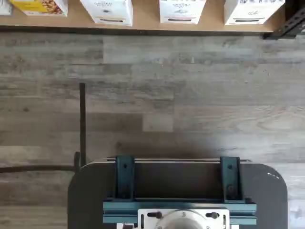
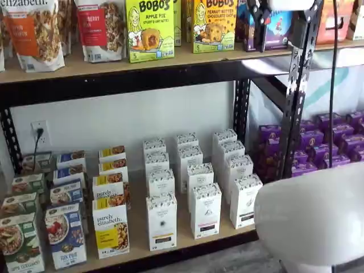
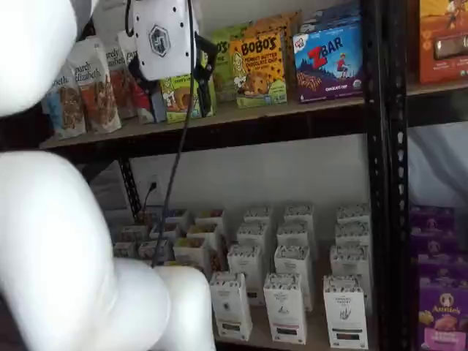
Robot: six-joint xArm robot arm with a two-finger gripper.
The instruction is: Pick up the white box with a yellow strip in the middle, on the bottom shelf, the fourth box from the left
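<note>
We see the tall thin white box [image 2: 161,220] with a thin yellow strip standing upright at the front of the light wooden bottom shelf [image 2: 187,242]. It is first in a row of white boxes just like it that runs to the back wall. Just beside it on one side stands a wider box [image 2: 111,230] with a yellow panel. On the other side is a white box [image 2: 206,210] with a dark strip.

Our gripper [image 3: 172,80], white with black fingers, hangs high up in front of the top shelf [image 3: 241,113], well apart from the white box. Its fingers are spread wide and hold nothing.

The wrist view looks down on the grey wood floor [image 1: 190,95].
</note>
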